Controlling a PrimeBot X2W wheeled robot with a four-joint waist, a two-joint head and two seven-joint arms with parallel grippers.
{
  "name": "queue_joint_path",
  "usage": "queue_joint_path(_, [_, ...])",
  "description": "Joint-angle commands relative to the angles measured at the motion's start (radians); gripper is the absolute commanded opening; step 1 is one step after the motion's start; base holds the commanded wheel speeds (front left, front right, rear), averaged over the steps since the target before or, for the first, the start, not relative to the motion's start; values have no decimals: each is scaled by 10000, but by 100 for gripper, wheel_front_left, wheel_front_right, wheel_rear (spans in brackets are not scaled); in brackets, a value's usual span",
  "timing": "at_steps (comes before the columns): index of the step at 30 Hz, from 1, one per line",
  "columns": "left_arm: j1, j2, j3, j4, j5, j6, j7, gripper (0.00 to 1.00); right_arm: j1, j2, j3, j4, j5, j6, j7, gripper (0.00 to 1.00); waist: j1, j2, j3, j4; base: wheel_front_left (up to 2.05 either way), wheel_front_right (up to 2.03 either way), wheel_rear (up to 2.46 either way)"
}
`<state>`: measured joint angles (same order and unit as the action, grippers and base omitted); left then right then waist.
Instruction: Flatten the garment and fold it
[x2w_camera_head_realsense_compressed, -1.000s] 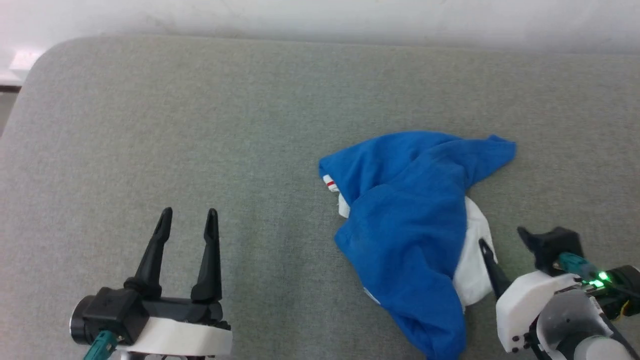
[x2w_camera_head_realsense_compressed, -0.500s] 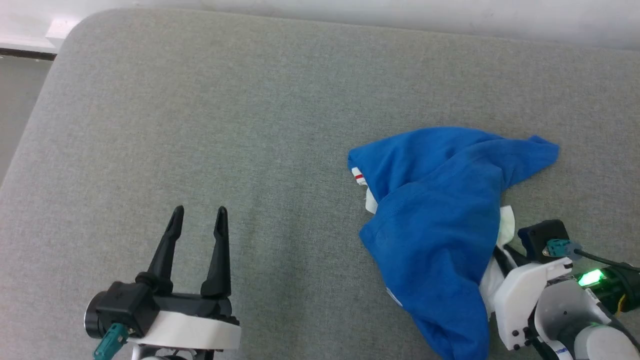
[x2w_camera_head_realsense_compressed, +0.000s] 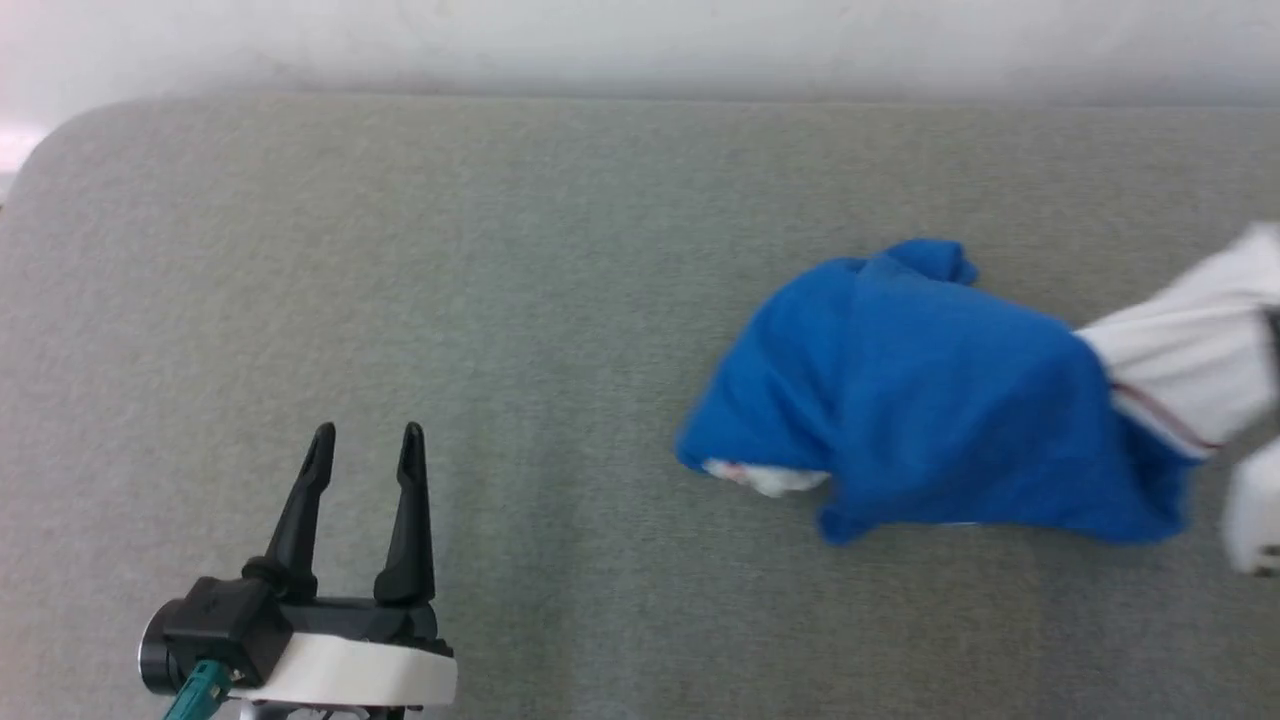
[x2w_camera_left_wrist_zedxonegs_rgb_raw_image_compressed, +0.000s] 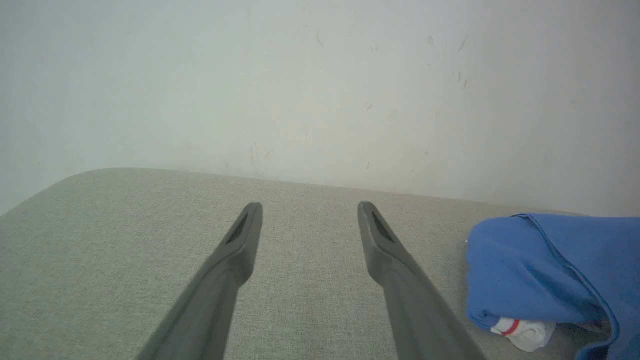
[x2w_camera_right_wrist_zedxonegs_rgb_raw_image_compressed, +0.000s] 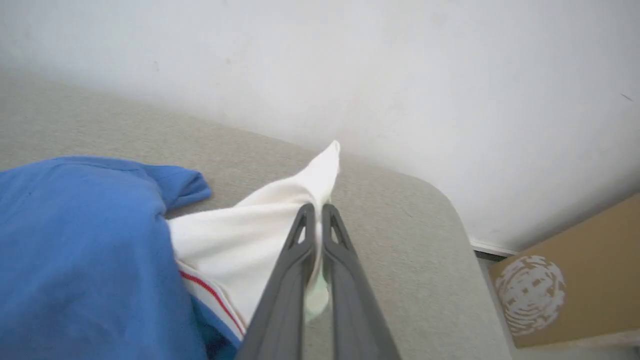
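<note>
The garment (x2w_camera_head_realsense_compressed: 930, 400) is a crumpled royal-blue jersey lying on the right half of the grey table (x2w_camera_head_realsense_compressed: 500, 250). Its white, red-striped sleeve end (x2w_camera_head_realsense_compressed: 1180, 360) is stretched out toward the right edge of the head view. In the right wrist view my right gripper (x2w_camera_right_wrist_zedxonegs_rgb_raw_image_compressed: 316, 212) is shut on that white sleeve end (x2w_camera_right_wrist_zedxonegs_rgb_raw_image_compressed: 260, 235), with the blue body (x2w_camera_right_wrist_zedxonegs_rgb_raw_image_compressed: 80, 255) bunched to its left. My left gripper (x2w_camera_head_realsense_compressed: 365, 445) stands open at the lower left, well apart from the garment (x2w_camera_left_wrist_zedxonegs_rgb_raw_image_compressed: 545, 270), with nothing between its fingers.
A pale wall (x2w_camera_head_realsense_compressed: 640, 40) runs along the table's far edge. The table's rounded right corner (x2w_camera_right_wrist_zedxonegs_rgb_raw_image_compressed: 440, 200) lies just beyond my right gripper, with a brown cardboard box past it. Bare grey cloth surface spreads across the table's left and middle.
My right gripper has shut on the white sleeve end and pulled it up and to the right, dragging the blue garment over. The head view has shifted. The left gripper stayed open in place.
</note>
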<state>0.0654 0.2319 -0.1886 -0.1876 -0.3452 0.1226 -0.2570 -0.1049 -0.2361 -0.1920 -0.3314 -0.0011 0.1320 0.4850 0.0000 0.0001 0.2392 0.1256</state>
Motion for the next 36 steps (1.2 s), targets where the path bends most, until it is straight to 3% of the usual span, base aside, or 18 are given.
queue_joint_path(1, [92, 22, 57, -86, 121, -31, -47, 100, 360, -24, -584, -152, -53, -13, 81, 0, 0, -1, -238, -454, 0, 0, 0])
queue_joint_path(7, [109, 113, 50, -108, 96, -71, -12, 100, 2317, 865, -2692, -57, -151, -13, 30, 0, 0, -1, 52, -479, 0, 0, 0])
queue_joint_path(13, [97, 158, 43, -67, 28, -84, 47, 100, 3142, 1609, -2831, 982, 79, -13, -654, 0, 0, -1, 171, -426, 0, 0, 0])
queue_joint_path(14, [86, 181, 53, -57, 9, -95, 65, 100, 3110, 1658, -2752, 1193, 79, -13, -864, 34, 0, -1, 174, -423, 0, 0, 0])
queue_joint_path(15, [74, 204, 61, -46, -9, -105, 84, 100, 3021, 1697, -2698, 1372, 80, -13, -1048, 100, 0, -1, 167, -421, 0, 0, 0])
queue_joint_path(19, [-8, 274, 68, -35, -36, -114, 165, 100, 2348, 1686, -2424, 1406, -40, -13, -1584, 100, 0, -1, 96, -351, 0, 0, 0])
queue_joint_path(24, [-119, 256, 50, -107, -34, -67, 165, 100, 1044, 930, -1275, 122, 164, -13, -1399, 100, 0, -1, 155, -115, 0, 0, 0])
queue_joint_path(29, [-257, 128, -53, -91, -79, -102, 125, 100, -551, 148, 771, -755, 746, -13, -57, 100, 0, -1, 518, 278, 0, 0, 0])
queue_joint_path(31, [-356, 50, -129, -15, -101, -152, 104, 100, -1259, -280, 1714, -629, 893, -13, 535, 100, 0, -1, 717, 498, 0, 0, 0])
queue_joint_path(36, [-554, -219, -279, 222, -146, -252, 36, 100, -2902, -382, 3296, 525, 1671, -13, 2069, 100, 0, -1, 1164, 1038, 0, 0, 0])
